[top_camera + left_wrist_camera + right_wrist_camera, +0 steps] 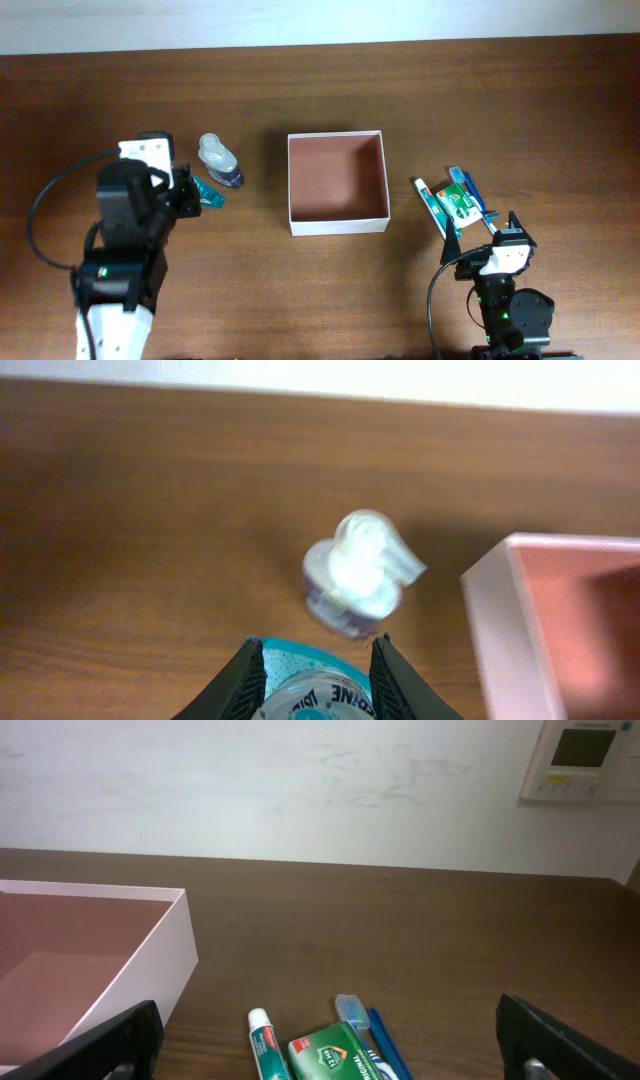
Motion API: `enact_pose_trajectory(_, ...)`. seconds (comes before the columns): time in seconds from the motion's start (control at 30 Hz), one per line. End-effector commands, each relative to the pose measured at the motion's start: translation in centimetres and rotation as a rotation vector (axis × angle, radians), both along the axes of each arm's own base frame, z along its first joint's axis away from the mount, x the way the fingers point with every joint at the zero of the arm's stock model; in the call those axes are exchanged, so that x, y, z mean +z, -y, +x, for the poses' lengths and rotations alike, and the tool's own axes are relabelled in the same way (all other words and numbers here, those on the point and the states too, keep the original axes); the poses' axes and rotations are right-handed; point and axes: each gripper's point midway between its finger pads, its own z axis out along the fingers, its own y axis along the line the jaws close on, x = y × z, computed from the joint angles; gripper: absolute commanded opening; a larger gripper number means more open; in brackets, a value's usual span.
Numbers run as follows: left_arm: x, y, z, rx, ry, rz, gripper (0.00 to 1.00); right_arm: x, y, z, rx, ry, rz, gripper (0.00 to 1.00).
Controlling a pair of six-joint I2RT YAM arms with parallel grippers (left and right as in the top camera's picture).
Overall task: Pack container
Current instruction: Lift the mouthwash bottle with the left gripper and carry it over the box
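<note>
The container point(337, 226), a square white-walled box with a reddish-brown inside, stands at the table's middle with nothing in it; its wall also shows in the left wrist view point(490, 620) and the right wrist view point(160, 960). My left gripper point(196, 192) point(315, 678) is shut on a small teal mouthwash bottle point(210, 194) point(300, 660), left of the container. A clear bottle with a white cap point(220, 160) point(355, 575) stands just beyond it. My right gripper point(483, 236) point(328, 1020) stands open, holding nothing, right of the container.
A toothpaste tube point(432, 205) point(265, 1045), a green box point(458, 205) point(335, 1055) and a blue toothbrush point(475, 192) point(385, 1045) lie together right of the container, under the right gripper. A white wall runs behind the table's far edge.
</note>
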Motion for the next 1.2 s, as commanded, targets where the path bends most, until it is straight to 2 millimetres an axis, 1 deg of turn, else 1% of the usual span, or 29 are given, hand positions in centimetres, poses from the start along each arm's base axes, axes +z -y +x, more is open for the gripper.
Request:
enact_pose_trajectory(0.0, 3.0, 2.0, -1.0, -0.071, 0.091, -0.112, 0.17, -0.1, -0.4, 0.0, 0.018, 0.0, 0.001, 0.98)
enact_pose_trajectory(0.2, 5.3, 5.4, -2.2, -0.25, 0.156, -0.219, 0.17, -0.1, -0.4, 0.0, 0.018, 0.0, 0.001, 0.98)
enact_pose_trajectory(0.27, 6.2, 6.8, -2.3, -0.33, 0.183, -0.251, 0.14, -0.1, -0.4, 0.0, 0.018, 0.0, 0.001, 0.99)
enact_pose_trajectory(0.4, 7.9, 9.0, -2.2, -0.454, 0.247, -0.286, 0.14, -0.1, -0.4, 0.0, 0.018, 0.0, 0.001, 0.99)
enact_pose_trajectory(0.5, 8.5, 10.8, -1.7, -0.518, 0.279, -0.286, 0.14, -0.1, -0.4, 0.0, 0.018, 0.0, 0.001, 0.99)
enact_pose_trajectory(0.53, 8.6, 11.7, -1.6, -0.552, 0.289, -0.278, 0.14, -0.1, -0.4, 0.0, 0.018, 0.0, 0.001, 0.99)
enact_pose_trajectory(0.67, 8.3, 15.9, -1.1, -0.702, 0.323, -0.235, 0.14, -0.1, -0.4, 0.0, 0.018, 0.0, 0.001, 0.99)
enact_pose_trajectory(0.8, 7.5, 20.2, -0.4, -0.849, 0.378, -0.16, 0.14, -0.1, -0.4, 0.0, 0.018, 0.0, 0.001, 0.99)
enact_pose_trajectory(0.9, 6.8, 22.5, 0.6, -0.921, 0.433, -0.095, 0.11, -0.1, -0.4, 0.0, 0.018, 0.0, 0.001, 0.99)
enact_pose_trajectory(0.97, 6.1, 23.1, 1.6, -0.917, 0.45, -0.061, 0.09, -0.1, -0.4, 0.0, 0.018, 0.0, 0.001, 0.99)
enact_pose_trajectory(1.0, 5.5, 23.2, 2.6, -0.896, 0.454, -0.037, 0.09, -0.1, -0.4, 0.0, 0.018, 0.0, 0.001, 0.99)
enact_pose_trajectory(1.07, 4.6, 23.1, 3.9, -0.87, 0.455, -0.001, 0.09, -0.1, -0.4, 0.0, 0.018, 0.0, 0.001, 0.99)
enact_pose_trajectory(1.17, 3.3, 23.1, 5.2, -0.85, 0.451, 0.036, 0.09, -0.1, -0.4, 0.0, 0.018, 0.0, 0.001, 0.99)
